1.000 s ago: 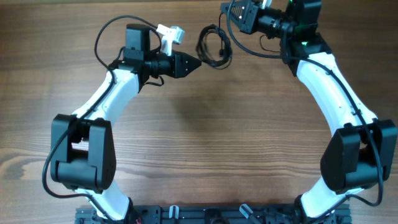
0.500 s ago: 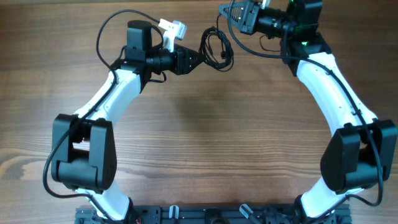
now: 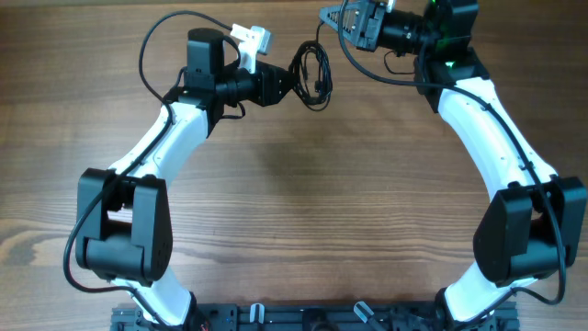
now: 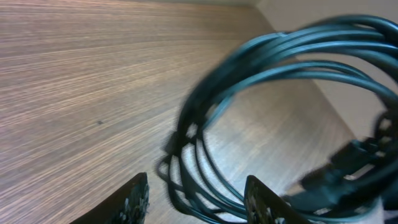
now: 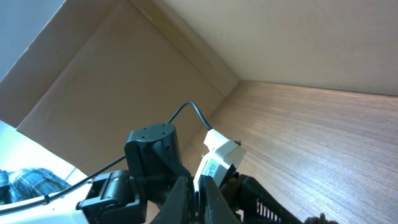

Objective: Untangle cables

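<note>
The cables (image 3: 322,66) are a small coiled bundle of thin black cords at the top middle of the overhead view, below my right gripper (image 3: 323,16). That gripper (image 5: 198,186) is shut, with a thin dark strand pinched between its fingertips. My left gripper (image 3: 294,84) reaches the bundle from the left. In the left wrist view it (image 4: 196,190) is open, and the coil's lower strands (image 4: 211,180) pass between its two fingers. The upper loop of the cables (image 4: 292,46) arches above them, blurred.
The wooden table (image 3: 303,202) spreads under both arms. Thick black wires (image 3: 152,51) loop off the left arm, and another (image 3: 363,69) off the right. The left arm's white wrist camera (image 5: 219,155) sits close to the right fingertips. A wall runs along the table's far edge (image 5: 311,87).
My left gripper has moved slightly toward the far edge at the coil and opened around its lower strands. The bundle has shifted slightly left. The right gripper has stayed shut up top.
</note>
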Controlling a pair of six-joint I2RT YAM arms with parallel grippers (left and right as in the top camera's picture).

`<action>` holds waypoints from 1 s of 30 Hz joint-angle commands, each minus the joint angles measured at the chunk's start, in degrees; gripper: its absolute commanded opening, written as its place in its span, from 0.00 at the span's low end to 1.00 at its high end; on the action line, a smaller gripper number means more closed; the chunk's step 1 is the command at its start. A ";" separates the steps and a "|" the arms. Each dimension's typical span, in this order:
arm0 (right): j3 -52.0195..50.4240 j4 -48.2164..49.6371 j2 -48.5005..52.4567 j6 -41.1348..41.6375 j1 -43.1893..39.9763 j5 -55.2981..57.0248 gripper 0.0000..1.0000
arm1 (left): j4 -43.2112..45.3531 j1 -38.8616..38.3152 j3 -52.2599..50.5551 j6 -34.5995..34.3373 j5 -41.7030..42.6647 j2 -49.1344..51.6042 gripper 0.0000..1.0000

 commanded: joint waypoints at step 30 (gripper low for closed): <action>-0.20 1.40 0.79 1.18 0.24 -3.69 0.05 | 4.68 -2.58 0.52 0.63 -1.57 0.33 0.04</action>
